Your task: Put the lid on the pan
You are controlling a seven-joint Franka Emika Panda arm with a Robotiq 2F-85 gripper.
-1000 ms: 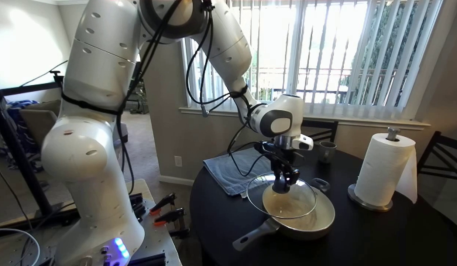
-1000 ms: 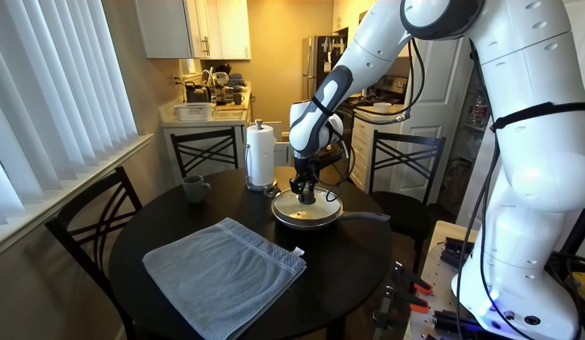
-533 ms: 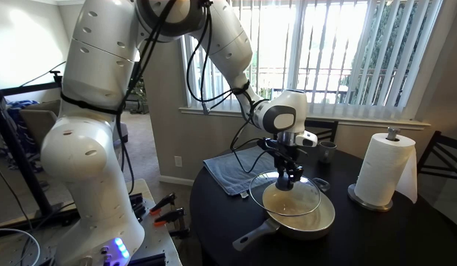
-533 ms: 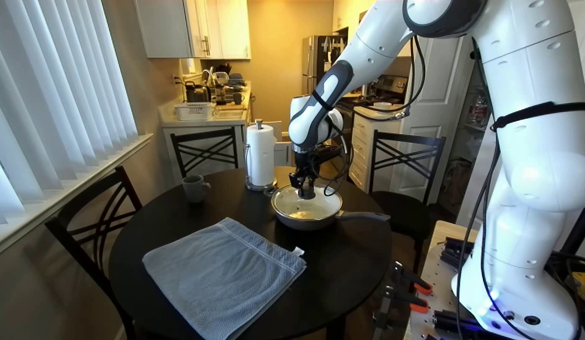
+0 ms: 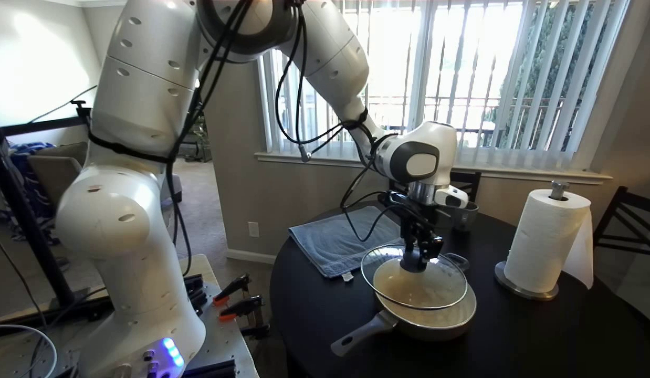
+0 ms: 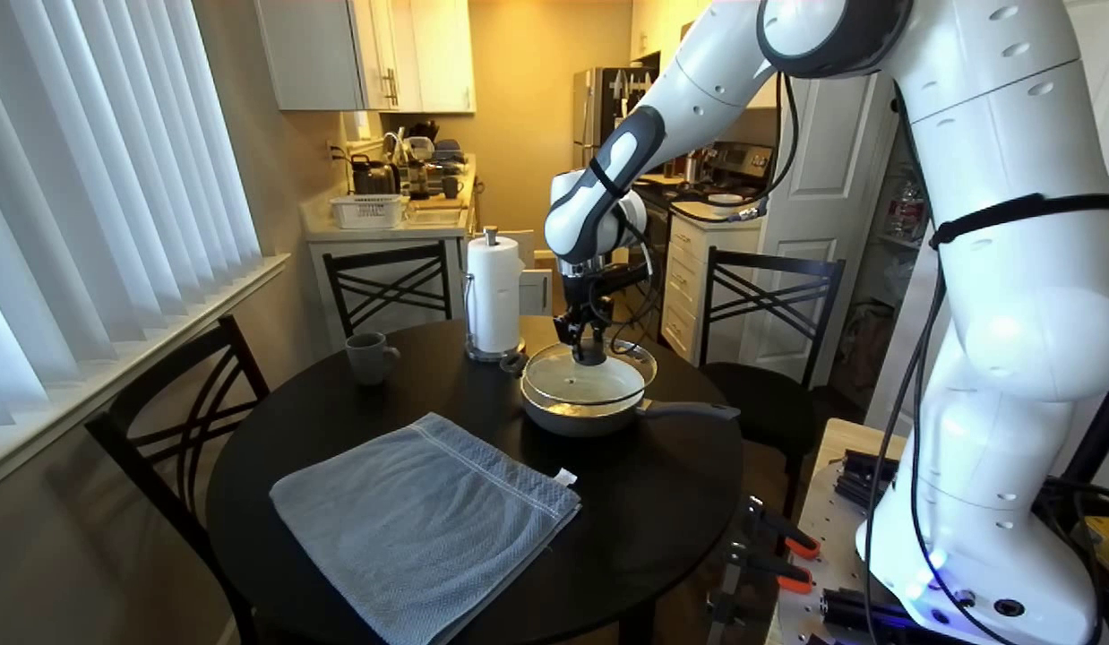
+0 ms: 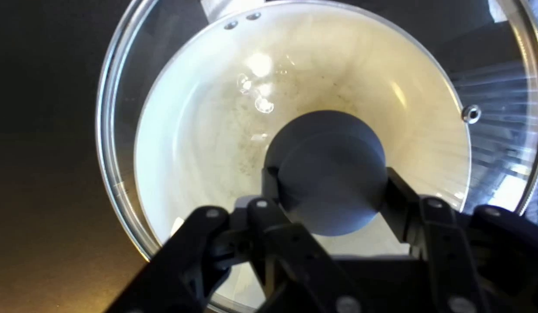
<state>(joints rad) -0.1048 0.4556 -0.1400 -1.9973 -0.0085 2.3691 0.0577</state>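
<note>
Your wht arm (image 5: pixel 120 210) is arching over the dk rd tbl (image 6: pixel 662 528), w/ dk chairs (image 6: pixel 756 408) standing around. A folded blue-grey towel (image 6: pixel 429 520) is lying flat on the tbl; a wht paper-towel roll (image 5: pixel 543 241) is standing upright, well apart from it. The pan (image 6: pixel 572 423) is resting on the tbl btwn those two, cream inside facing up, grey handle (image 5: pixel 362 333) sticking out to one side. Your glass lid (image 5: pixel 419 289) is hanging over the pan, a bit off-centre, so its metal rim (image 7: pixel 104 108) isn't lining up w/ the pan's; in wrist view the pan is showing thru the glass. I'm not able to tell if any edge is touching. Your gripper (image 7: pixel 332 184) is pointing down at the lid's middle and is pinching it there. A grey mug (image 6: pixel 366 363) is standing upright, apart from towel & roll. The lid's dk knob (image 7: pixel 326 171) is sitting btwn the fingers (image 7: pixel 399 200), one on ea. side. Btwn knob & rim a small metal ring (image 7: pixel 472 114) is showing in the glass
</note>
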